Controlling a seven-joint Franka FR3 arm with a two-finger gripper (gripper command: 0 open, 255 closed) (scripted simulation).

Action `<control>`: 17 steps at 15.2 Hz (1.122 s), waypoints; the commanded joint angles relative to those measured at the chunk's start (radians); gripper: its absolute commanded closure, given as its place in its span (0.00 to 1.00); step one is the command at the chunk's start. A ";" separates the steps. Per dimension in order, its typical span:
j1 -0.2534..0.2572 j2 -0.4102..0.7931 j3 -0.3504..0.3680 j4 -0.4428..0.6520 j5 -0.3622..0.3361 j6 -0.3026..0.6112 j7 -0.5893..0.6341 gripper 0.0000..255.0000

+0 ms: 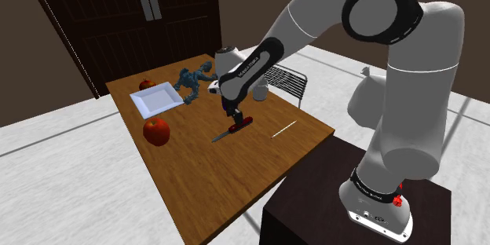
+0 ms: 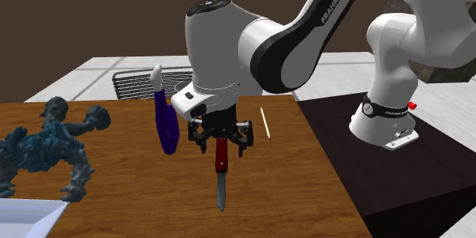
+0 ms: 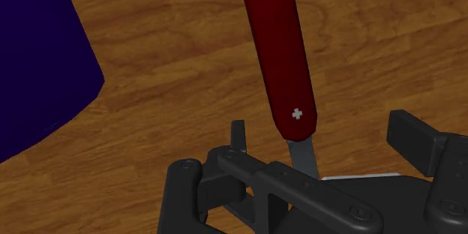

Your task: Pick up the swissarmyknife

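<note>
Gripper (image 2: pixel 221 139) sits low with its jaws spread wide, and I see them straddling the red swissarmyknife (image 2: pixel 220 169) lying on the wooden tabletop (image 2: pixel 290 198), not touching it.

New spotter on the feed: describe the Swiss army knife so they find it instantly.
On the wooden table, look near its middle, directly under the black claw. The Swiss army knife lies flat there. Its slim dark-red handle with a white cross and unfolded grey blade separate it from the round red apple and the thin pale stick.
</note>
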 commanded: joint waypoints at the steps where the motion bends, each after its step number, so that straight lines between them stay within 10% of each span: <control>1: 0.002 0.045 0.006 0.021 -0.008 0.024 -0.023 0.00; 10: 0.002 0.117 0.006 0.020 -0.009 0.096 -0.020 0.00; 11: 0.002 0.116 0.006 0.020 -0.009 0.097 -0.020 1.00; 17: 0.001 0.115 0.005 0.013 -0.009 0.103 -0.021 1.00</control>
